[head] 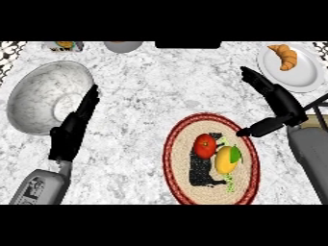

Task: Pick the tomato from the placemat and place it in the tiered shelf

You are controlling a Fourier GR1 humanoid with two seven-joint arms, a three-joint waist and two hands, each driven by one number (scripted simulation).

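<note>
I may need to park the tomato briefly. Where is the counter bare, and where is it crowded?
Bare counter lies between the bowl and placemat. Crowded at right: the right hand fills the gap below the croissant plate.

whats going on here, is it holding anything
Nothing is held yet. The tomato lies on the placemat beside a yellow fruit. The right hand is open just off the placemat's upper right edge, thumb pointing toward the tomato. The left hand rests open next to the bowl.
</note>
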